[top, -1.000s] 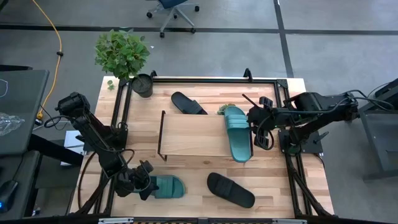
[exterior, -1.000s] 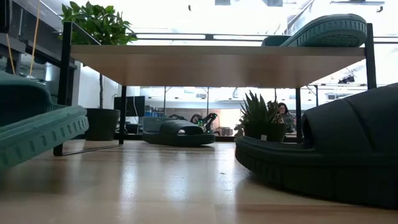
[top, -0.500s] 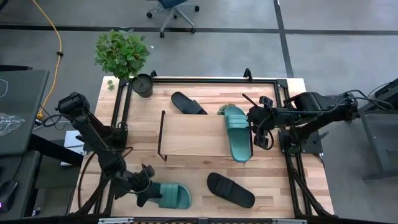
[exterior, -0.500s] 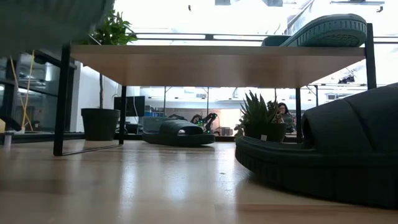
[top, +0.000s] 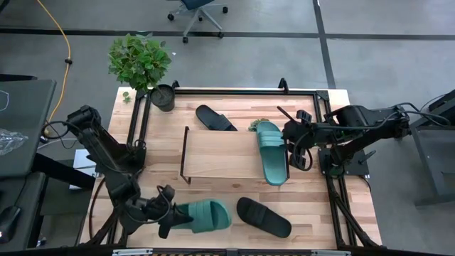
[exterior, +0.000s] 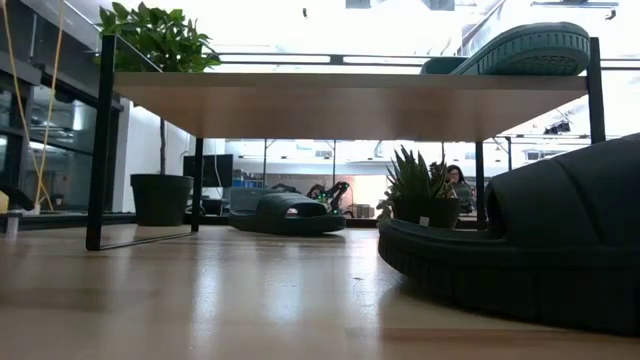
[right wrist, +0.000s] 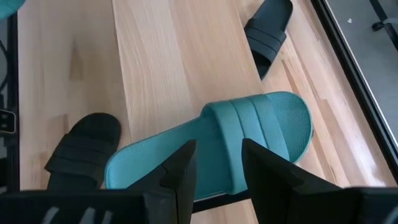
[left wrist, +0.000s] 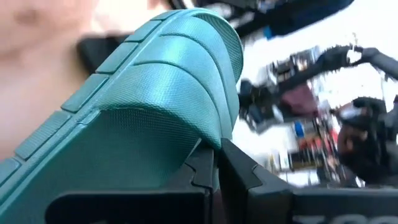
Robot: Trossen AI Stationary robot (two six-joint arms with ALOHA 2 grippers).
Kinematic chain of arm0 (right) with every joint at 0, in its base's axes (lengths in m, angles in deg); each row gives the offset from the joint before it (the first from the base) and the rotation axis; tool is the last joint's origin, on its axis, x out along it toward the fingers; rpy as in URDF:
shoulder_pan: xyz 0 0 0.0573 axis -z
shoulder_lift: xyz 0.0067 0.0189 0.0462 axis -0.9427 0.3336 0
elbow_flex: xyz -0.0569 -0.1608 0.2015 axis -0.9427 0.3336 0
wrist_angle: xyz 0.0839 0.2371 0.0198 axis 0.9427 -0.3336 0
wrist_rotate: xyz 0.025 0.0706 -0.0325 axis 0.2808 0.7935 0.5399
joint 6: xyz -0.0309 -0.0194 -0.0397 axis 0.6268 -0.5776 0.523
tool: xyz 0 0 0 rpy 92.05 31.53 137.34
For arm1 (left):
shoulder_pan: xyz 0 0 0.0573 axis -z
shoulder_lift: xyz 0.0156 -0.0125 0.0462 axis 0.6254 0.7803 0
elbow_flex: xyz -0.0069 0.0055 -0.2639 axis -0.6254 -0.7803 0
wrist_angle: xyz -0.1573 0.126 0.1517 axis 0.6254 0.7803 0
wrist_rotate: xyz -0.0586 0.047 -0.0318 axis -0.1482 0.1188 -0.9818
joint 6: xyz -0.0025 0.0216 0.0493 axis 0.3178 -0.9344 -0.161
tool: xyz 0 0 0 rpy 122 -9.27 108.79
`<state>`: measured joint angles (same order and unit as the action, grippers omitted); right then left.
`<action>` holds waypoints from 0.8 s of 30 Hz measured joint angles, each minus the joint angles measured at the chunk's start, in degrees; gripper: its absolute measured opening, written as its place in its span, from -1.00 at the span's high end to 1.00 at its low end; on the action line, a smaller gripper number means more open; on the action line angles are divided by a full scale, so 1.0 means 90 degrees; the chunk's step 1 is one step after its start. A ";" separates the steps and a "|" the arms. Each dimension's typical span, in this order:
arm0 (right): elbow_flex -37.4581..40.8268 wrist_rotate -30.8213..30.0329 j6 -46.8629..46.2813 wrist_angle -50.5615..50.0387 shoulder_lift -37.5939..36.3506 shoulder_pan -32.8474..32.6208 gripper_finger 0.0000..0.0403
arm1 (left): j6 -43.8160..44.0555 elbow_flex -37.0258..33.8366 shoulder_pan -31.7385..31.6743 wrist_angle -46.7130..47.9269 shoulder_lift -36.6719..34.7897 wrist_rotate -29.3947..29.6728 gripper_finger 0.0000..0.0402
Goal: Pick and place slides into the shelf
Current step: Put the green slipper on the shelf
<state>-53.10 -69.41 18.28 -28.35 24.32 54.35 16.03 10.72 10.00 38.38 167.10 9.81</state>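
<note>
Teal rubber fills your left wrist view: the left gripper has its fingers pressed together on the edge of one teal slide, and from above you can see that slide held off the front-left part of the table, just left of a black slide lying flat; look at the shelf in the middle and you find the second teal slide resting on its right end, with the right gripper poised directly over that slide's strap, fingers spread and holding nothing; the other black slide lies on the table behind the shelf, near the potted plant at the back-left corner.
</note>
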 joint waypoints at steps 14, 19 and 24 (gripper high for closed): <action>-0.0002 -0.0434 -0.0118 0.0967 -0.0070 -0.0002 0.41 | -0.1146 0.1368 -0.0768 0.0859 0.0000 0.1320 1.00; -0.0002 -0.1250 -0.0169 0.1032 -0.0398 0.0000 0.41 | -0.2029 0.1734 -0.1414 0.0849 0.0000 0.1327 1.00; -0.0002 -0.1369 -0.0170 0.1616 -0.0929 0.0000 0.41 | -0.2379 0.1936 -0.1968 0.0819 0.0000 0.1478 1.00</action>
<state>-53.12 -81.73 16.75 -13.81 15.96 54.34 -5.38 28.14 -7.71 45.75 167.10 23.11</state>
